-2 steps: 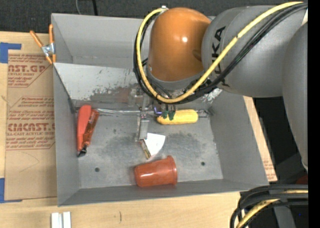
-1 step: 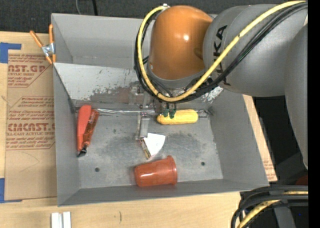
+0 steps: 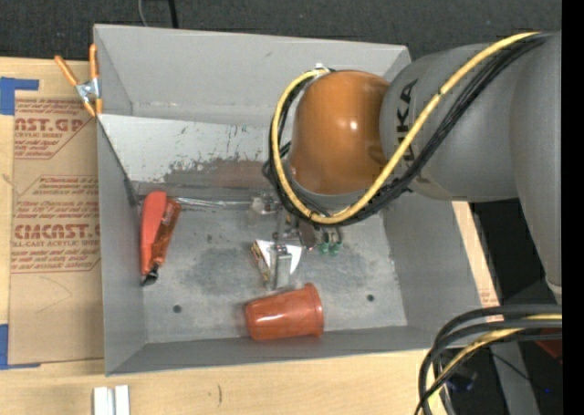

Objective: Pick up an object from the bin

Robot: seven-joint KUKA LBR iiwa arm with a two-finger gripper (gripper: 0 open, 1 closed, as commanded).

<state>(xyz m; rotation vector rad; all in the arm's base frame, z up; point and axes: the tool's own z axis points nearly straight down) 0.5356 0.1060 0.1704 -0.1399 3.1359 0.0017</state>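
Starting at the near edge of the grey metal bin, you see a translucent red plastic cup lying on its side, its mouth turned toward the right wall. Just beyond it, over the middle of the floor, the gripper points straight down, its tip low and close to the floor. You cannot tell how far it is open, nor whether it has hold of anything. A small pale scrap with a brown edge lies right at its left side; whether they touch is unclear. A tiny green piece sits just to its right. Near the left wall, well apart from the gripper, lies a long orange-red hand tool with dark trim, running near to far. Above the gripper the rounded orange wrist cover hides the floor's far part, and the thick grey arm reaches across the right wall, with yellow and black cables looping along it.
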